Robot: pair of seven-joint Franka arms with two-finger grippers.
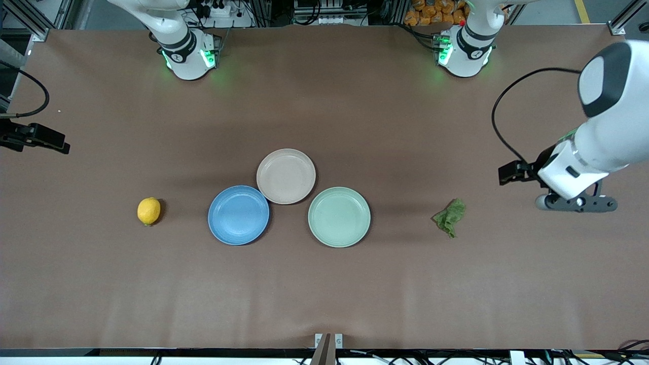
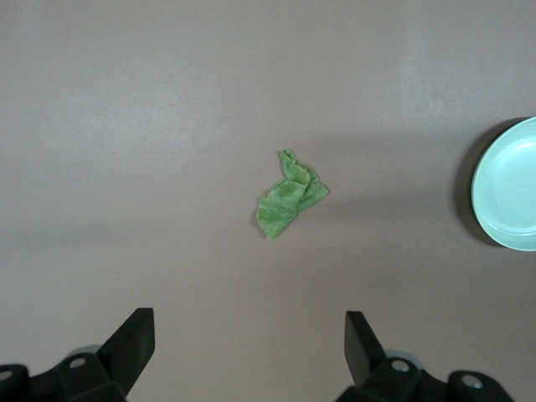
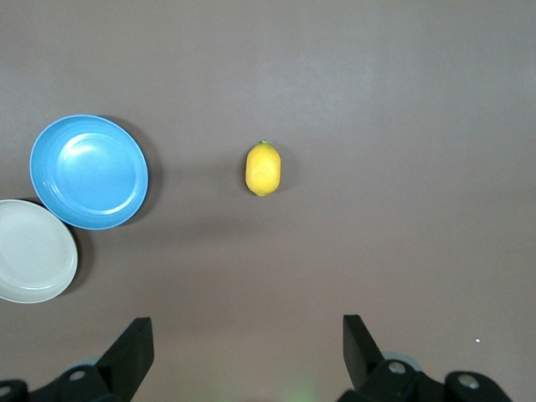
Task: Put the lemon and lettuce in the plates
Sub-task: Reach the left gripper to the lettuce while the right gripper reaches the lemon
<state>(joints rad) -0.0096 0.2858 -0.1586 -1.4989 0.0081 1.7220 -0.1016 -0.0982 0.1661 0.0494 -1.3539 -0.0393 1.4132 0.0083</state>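
Observation:
The yellow lemon (image 1: 148,211) lies on the brown table toward the right arm's end; it also shows in the right wrist view (image 3: 264,168). The green lettuce (image 1: 450,216) lies toward the left arm's end and shows in the left wrist view (image 2: 290,203). The blue plate (image 1: 238,215) and the beige-pink plate (image 1: 286,176) sit empty at mid-table, touching. My left gripper (image 2: 249,335) is open and empty, up over the table near the lettuce; it shows in the front view (image 1: 576,204). My right gripper (image 3: 247,335) is open and empty, up over the table's end (image 1: 38,138).
A pale mint green plate (image 1: 339,217) sits empty beside the blue and beige-pink plates, toward the lettuce; its rim shows in the left wrist view (image 2: 507,184). A black cable (image 1: 502,126) loops from the left arm.

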